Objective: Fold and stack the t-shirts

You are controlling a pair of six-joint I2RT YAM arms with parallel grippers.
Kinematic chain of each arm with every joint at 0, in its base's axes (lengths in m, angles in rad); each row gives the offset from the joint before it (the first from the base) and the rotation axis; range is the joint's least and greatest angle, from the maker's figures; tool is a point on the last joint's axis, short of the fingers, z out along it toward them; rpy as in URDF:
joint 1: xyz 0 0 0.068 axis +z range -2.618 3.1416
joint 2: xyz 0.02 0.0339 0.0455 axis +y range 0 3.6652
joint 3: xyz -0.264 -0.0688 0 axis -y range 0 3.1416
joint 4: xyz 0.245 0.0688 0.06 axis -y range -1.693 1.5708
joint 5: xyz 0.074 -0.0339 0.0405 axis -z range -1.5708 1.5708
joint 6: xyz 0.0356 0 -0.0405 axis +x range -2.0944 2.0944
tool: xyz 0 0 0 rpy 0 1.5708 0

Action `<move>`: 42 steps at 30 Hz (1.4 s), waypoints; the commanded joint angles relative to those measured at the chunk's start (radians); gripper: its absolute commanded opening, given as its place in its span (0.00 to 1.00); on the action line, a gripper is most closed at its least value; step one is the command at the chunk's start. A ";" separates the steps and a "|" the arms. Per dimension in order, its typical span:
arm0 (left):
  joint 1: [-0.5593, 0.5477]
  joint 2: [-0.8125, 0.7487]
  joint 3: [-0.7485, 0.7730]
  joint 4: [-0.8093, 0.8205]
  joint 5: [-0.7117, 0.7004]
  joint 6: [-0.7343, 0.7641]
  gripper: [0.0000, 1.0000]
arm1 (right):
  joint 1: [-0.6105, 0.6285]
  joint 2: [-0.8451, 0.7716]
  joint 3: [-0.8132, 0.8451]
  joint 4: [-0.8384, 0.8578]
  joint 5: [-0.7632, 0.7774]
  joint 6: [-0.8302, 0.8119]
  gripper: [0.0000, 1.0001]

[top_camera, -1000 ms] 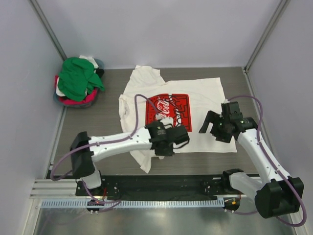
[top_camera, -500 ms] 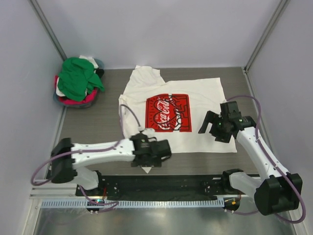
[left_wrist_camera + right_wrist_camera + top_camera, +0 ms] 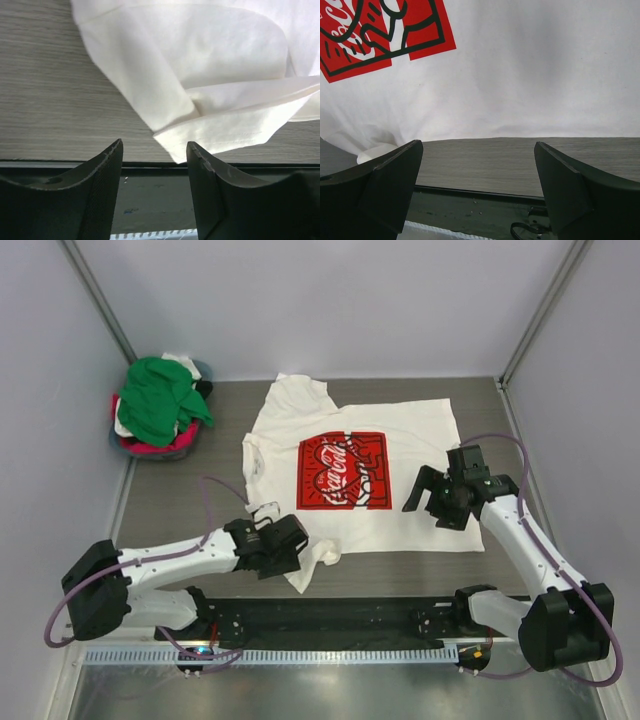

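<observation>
The cream-white t-shirt with the red square Coca-Cola print lies spread on the table, one sleeve bunched at its near left corner. My left gripper is open and empty, low over the table just left of that sleeve. In the left wrist view the folded sleeve lies just beyond my open left gripper. My right gripper is wide open and empty above the shirt's right side. The right wrist view shows the shirt's hem, the print and my right gripper.
A basket at the back left holds a pile of shirts, a green one on top, pink-red and white ones beneath. The black rail runs along the table's near edge. Grey walls close in both sides.
My left arm has swung left and back toward the near edge, off the print to the shirt's near left sleeve. The shirt's near left corner is more bunched. The right arm has barely moved.
</observation>
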 commanded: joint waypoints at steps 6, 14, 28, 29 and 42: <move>0.006 0.164 0.000 0.217 0.095 0.046 0.44 | 0.005 0.015 0.002 0.027 -0.008 -0.017 1.00; 0.006 0.169 -0.068 0.220 0.135 0.005 0.28 | 0.005 0.023 -0.001 0.033 -0.004 -0.019 1.00; 0.006 -0.111 0.079 -0.355 -0.051 -0.002 0.07 | 0.004 0.032 -0.004 0.039 -0.006 -0.015 1.00; 0.006 -0.134 0.083 -0.383 -0.059 -0.005 0.12 | 0.005 0.032 -0.004 0.040 -0.008 -0.015 1.00; 0.003 -0.414 -0.034 -0.306 0.025 -0.035 0.65 | 0.005 0.025 -0.027 0.051 -0.015 0.004 1.00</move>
